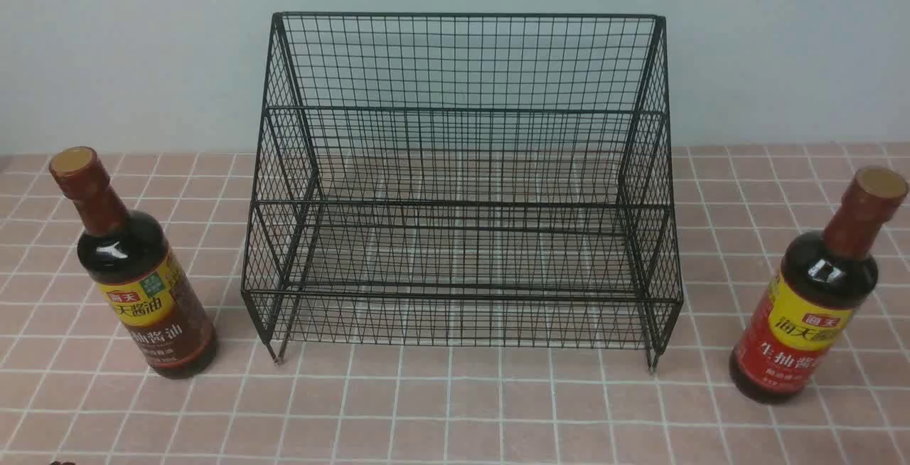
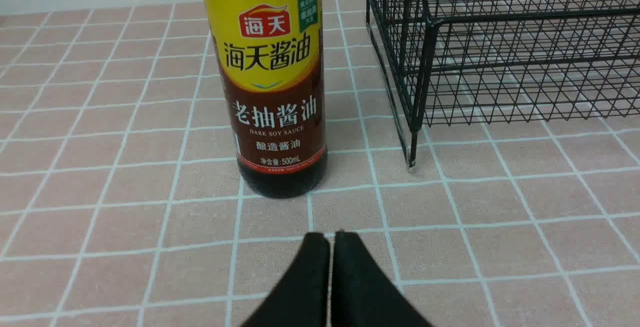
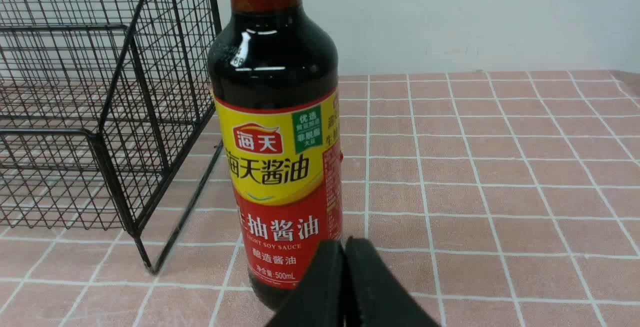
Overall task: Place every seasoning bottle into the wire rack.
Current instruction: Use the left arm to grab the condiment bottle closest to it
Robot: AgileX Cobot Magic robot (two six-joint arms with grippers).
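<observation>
Black-wire rack between two upright bottles — tiled gaps either side — left claw and right claw closed narrow.

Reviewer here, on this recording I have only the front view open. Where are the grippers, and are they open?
Observer: The left wrist view shows the black left gripper shut, with nothing between its fingertips.

Operator: And the right one?

Observer: The right wrist view shows the black right gripper shut too, in front of the dark glass bottle with the yellow-and-red label.

Operator: I can't read the small English print on the other bottle. What is it?

Observer: In the left wrist view, the dark glass bottle with the yellow-and-brown label reads "DARK SOY SAUCE".
</observation>
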